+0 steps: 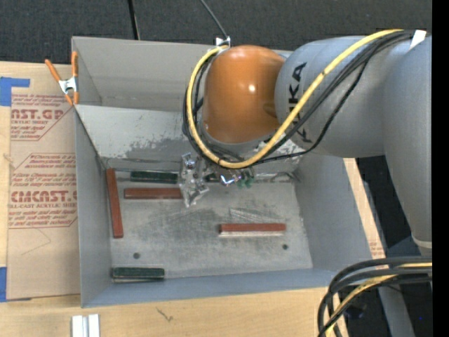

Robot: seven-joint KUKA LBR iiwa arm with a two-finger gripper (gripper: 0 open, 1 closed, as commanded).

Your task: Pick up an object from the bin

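Gripper (pixel 191 189) hangs low over the right end of the brown-red stick (pixel 153 194), which lies flat at back-left in the bin (pixel 90 216). Spread or pinched, can't tell. A dark green stick (pixel 153 177) lies just behind. Open floor in front, before the second red stick (pixel 252 228).
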